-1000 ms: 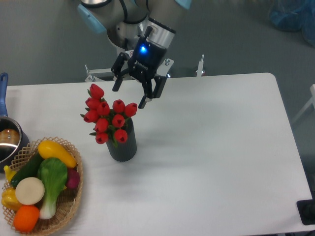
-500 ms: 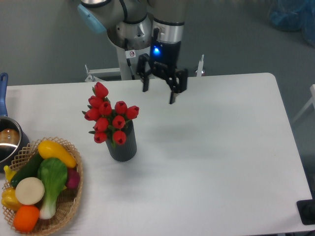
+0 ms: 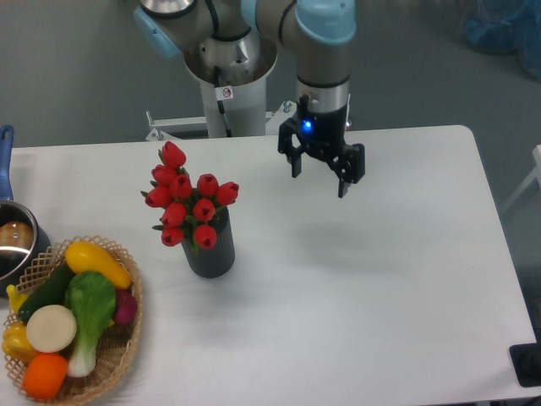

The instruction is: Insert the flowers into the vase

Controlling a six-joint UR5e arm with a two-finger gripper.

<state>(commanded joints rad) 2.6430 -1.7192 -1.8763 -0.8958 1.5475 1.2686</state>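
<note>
**Flowers in vase, tool empty**

Flowers (image 3: 188, 199) stand in the vase (image 3: 211, 247), red buds bunched above the mouth and leaning toward 10 o'clock. Vase upright on the white tabletop (image 3: 380, 279), left of centre.

Tool (image 3: 319, 175) hangs over the tabletop at 2 o'clock from the vase, well apart from it. Fingers spread wide, pointing down, nothing between them. Blue light lit on the tool body.

Wicker basket (image 3: 118, 355) at 8 o'clock from the vase, near the tabletop's front left corner, filled with toy vegetables. Pot (image 3: 15, 245) with blue handle at the left edge, partly cut off, just beside the basket.
</note>
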